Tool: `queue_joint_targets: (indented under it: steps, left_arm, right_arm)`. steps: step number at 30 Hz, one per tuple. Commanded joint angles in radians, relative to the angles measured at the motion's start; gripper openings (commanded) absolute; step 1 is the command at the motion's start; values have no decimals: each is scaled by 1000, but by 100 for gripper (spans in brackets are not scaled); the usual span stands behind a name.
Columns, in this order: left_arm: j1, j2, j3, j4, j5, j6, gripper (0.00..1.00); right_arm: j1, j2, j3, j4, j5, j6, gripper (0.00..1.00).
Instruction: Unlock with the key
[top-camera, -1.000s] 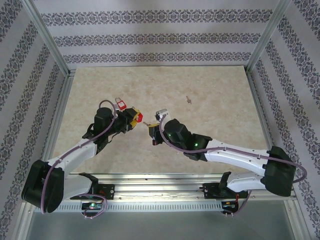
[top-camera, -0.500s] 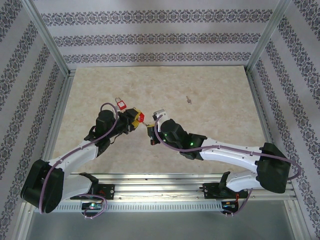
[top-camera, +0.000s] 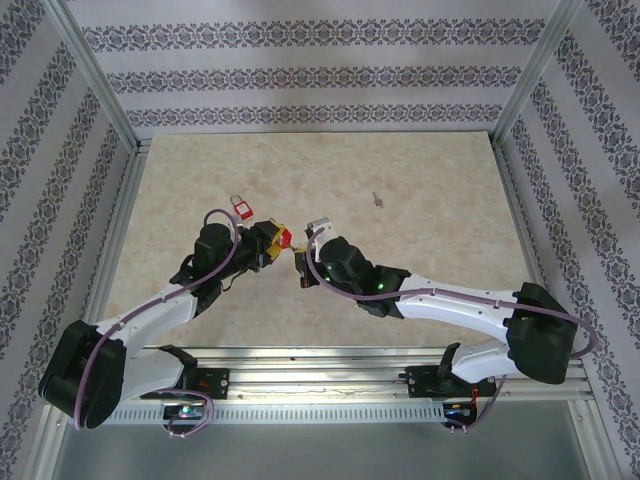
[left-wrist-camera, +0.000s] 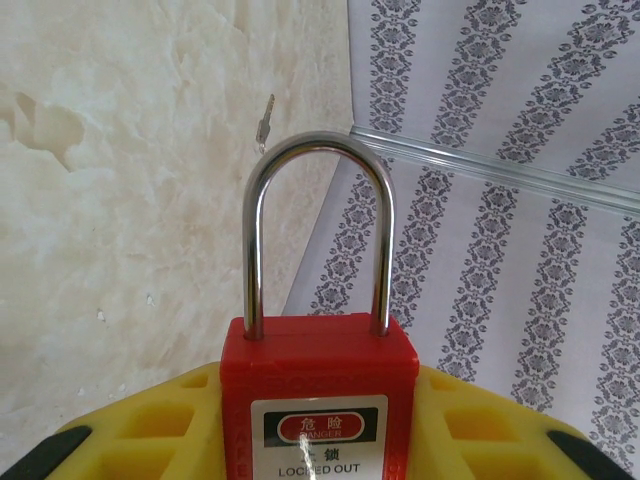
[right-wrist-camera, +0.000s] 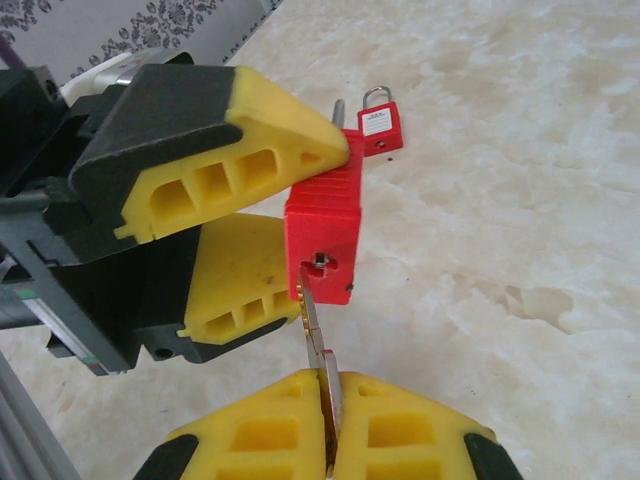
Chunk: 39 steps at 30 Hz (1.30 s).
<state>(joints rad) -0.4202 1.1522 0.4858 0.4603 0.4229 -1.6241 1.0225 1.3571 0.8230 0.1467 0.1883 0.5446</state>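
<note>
My left gripper (top-camera: 272, 240) is shut on a red padlock (left-wrist-camera: 320, 385) with a steel shackle (left-wrist-camera: 318, 215) and a "LOCKED OUT" label; its yellow fingers (right-wrist-camera: 240, 150) clamp the red body (right-wrist-camera: 322, 235). My right gripper (right-wrist-camera: 330, 420) is shut on a brass key (right-wrist-camera: 316, 335). The key's tip touches the keyhole (right-wrist-camera: 318, 264) in the padlock's bottom face. Both grippers meet over the table's middle, the right gripper (top-camera: 303, 262) just right of the padlock (top-camera: 284, 238).
A second red padlock (top-camera: 240, 207) lies on the marble table (top-camera: 430, 210) behind the left gripper, also seen as the small padlock (right-wrist-camera: 379, 125). A loose key (top-camera: 376, 198) lies farther back; the same loose key (left-wrist-camera: 266, 122) shows in the left wrist view. Patterned walls enclose the table.
The right arm has moved left and closed the gap, bringing the key's tip to the padlock's keyhole. The left gripper shifted slightly right with the padlock.
</note>
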Motion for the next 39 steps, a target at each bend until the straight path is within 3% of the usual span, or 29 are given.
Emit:
queue_joint_targets:
  steps: [1, 24, 34, 39]
  left_arm:
    - [-18, -28, -6, 31, -16, 12, 0]
    - [-59, -24, 9, 22, -50, 15, 0]
    - [-131, -45, 35, -92, -115, 107, 0]
    - [-168, -17, 10, -15, -139, 83, 0]
  right_arm:
    - [-16, -12, 0, 19, 23, 8, 0]
    - [-22, 37, -10, 54, 19, 28, 0]
    - [-50, 53, 3, 85, -15, 69, 0]
    - [-80, 62, -20, 171, -74, 128, 0]
